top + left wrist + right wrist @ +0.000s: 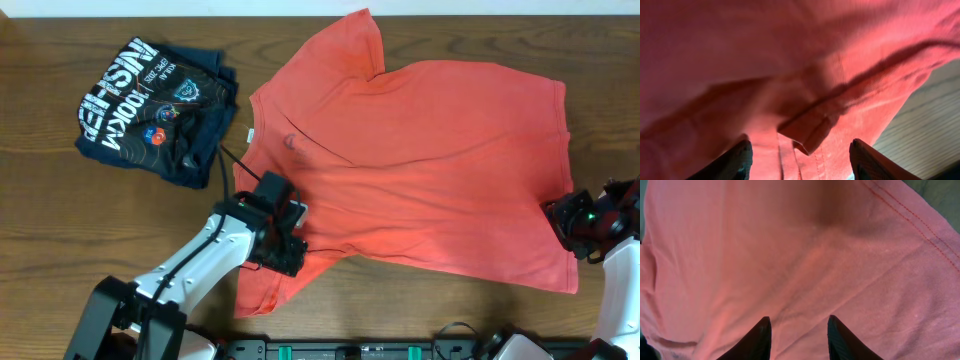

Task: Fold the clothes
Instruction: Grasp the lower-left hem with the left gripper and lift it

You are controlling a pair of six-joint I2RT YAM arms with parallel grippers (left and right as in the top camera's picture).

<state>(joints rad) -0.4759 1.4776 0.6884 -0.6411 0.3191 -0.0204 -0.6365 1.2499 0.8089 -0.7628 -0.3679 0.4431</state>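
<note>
While it awaited folding, the one orange-red T-shirt [420, 170] lay spread across the worktop's [60, 230] middle and right. Two grippers flanked it, seemingly to lift its edges: the left gripper [292, 218] had its fingers wide over the near-left sleeve, and the right gripper [560, 215] had its fingers narrowly parted at the right hem. One folded navy shirt [150, 110] sat at the far-left corner.

From here I see a dark wooden tabletop [60, 220] carrying two garments. The orange-red T-shirt [430, 170] lies spread out and wrinkled across its middle. A dark navy folded shirt [150, 105], lettering up, sits just left of the T-shirt.
</note>
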